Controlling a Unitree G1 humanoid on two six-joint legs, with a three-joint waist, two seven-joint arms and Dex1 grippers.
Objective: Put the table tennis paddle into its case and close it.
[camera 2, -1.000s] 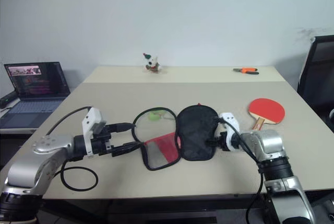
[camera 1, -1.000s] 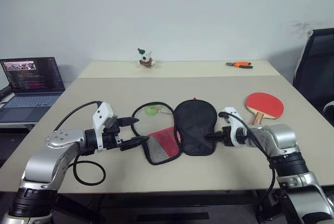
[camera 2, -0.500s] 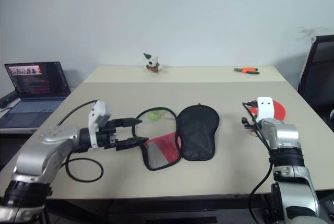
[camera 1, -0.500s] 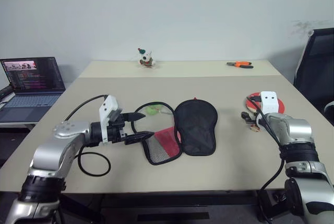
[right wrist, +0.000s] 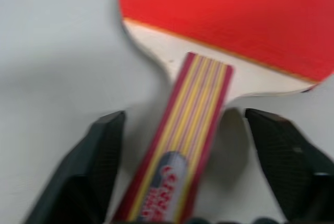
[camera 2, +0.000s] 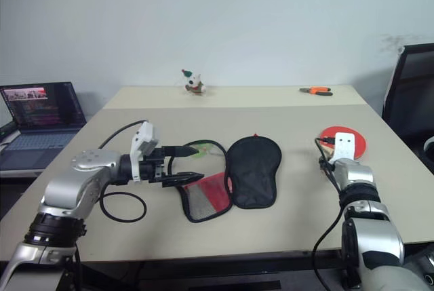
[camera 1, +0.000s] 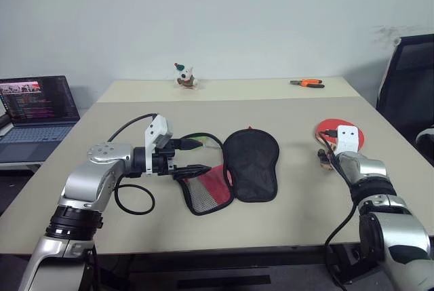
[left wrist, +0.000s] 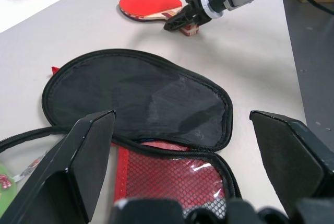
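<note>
The table tennis paddle (camera 1: pixel 331 130) lies flat at the table's right, red face up, with its striped wooden handle (right wrist: pixel 194 125) pointing toward me. My right gripper (right wrist: pixel 187 120) is open, one finger on each side of that handle with a gap on both sides. The case (camera 1: pixel 251 165) lies open at mid-table: a black half lies inside up and a red mesh-lined half (camera 1: pixel 207 191) lies beside it. A green charm (camera 2: pixel 197 150) lies at the zipper rim. My left gripper (camera 1: pixel 203 155) is open just left of the lined half, above the rim.
A laptop (camera 1: pixel 32 109) stands on a side table at far left. A small toy figure (camera 1: pixel 182 76) and orange pliers (camera 1: pixel 306 83) lie along the far edge. A black chair (camera 1: pixel 407 77) stands at the right. A black cable (camera 1: pixel 134 197) loops under my left arm.
My right gripper left the case's right edge and swung right to the paddle's handle, now straddling it. My left gripper moved right, closer to the lined half.
</note>
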